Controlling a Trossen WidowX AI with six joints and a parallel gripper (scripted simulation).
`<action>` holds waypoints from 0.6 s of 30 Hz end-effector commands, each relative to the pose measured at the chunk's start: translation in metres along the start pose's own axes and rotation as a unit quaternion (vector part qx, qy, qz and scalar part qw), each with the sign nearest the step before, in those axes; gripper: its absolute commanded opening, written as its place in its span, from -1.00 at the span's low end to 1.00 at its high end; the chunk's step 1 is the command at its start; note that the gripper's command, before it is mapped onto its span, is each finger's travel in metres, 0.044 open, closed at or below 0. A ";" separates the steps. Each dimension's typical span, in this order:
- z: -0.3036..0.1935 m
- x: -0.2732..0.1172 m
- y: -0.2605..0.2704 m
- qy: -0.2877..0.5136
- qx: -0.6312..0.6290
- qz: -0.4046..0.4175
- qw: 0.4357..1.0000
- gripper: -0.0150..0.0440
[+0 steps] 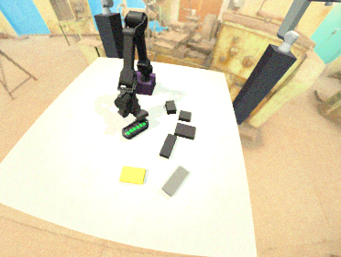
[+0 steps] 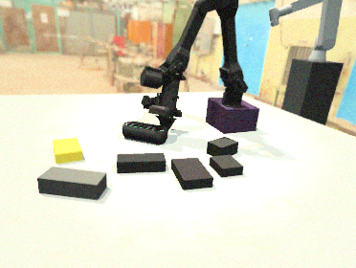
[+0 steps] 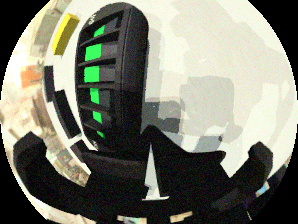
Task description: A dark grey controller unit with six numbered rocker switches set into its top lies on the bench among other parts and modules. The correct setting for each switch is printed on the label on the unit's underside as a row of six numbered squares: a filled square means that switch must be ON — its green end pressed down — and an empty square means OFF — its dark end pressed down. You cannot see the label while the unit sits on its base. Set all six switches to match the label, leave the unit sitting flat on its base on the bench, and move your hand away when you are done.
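The dark grey controller unit [image 1: 128,135] [image 2: 144,134] [image 3: 131,75] lies on the bench, its row of rocker switches with green ends showing in the top view and the wrist view. It lies flat. Its label is hidden. My gripper [image 1: 145,117] [image 2: 168,128] [image 3: 150,128] is shut and holds nothing. Its tips are low, close by one end of the unit; whether they touch it I cannot tell. The exact switch positions are hard to read from this slant.
Several dark blocks, such as one long block [image 1: 168,146] [image 2: 141,163] and a wider one [image 1: 185,131] [image 2: 191,173], lie beside the unit. A yellow block [image 1: 133,175] [image 2: 67,150] [image 3: 65,34] and a grey block [image 1: 175,181] [image 2: 72,183] lie farther from the purple arm base [image 1: 147,84] [image 2: 232,116].
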State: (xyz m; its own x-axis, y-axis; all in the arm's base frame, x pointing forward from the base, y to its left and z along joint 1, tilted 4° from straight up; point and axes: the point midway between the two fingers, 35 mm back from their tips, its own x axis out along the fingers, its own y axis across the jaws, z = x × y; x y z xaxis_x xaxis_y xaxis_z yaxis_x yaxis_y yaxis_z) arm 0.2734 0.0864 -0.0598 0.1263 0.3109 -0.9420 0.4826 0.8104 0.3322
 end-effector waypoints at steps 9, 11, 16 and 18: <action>0.000 0.001 0.005 -0.001 0.002 0.001 1.000 -0.49; 0.000 0.002 0.006 -0.001 0.002 0.001 1.000 -0.49; 0.000 0.004 0.012 -0.001 0.002 0.001 1.000 -0.49; 0.000 0.004 0.014 -0.001 0.002 0.001 1.000 -0.49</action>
State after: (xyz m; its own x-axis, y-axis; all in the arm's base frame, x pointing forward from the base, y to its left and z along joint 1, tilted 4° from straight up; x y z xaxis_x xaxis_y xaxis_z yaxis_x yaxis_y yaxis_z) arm 0.2747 0.0889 -0.0603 0.1188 0.2944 -0.9483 0.5016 0.8064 0.3132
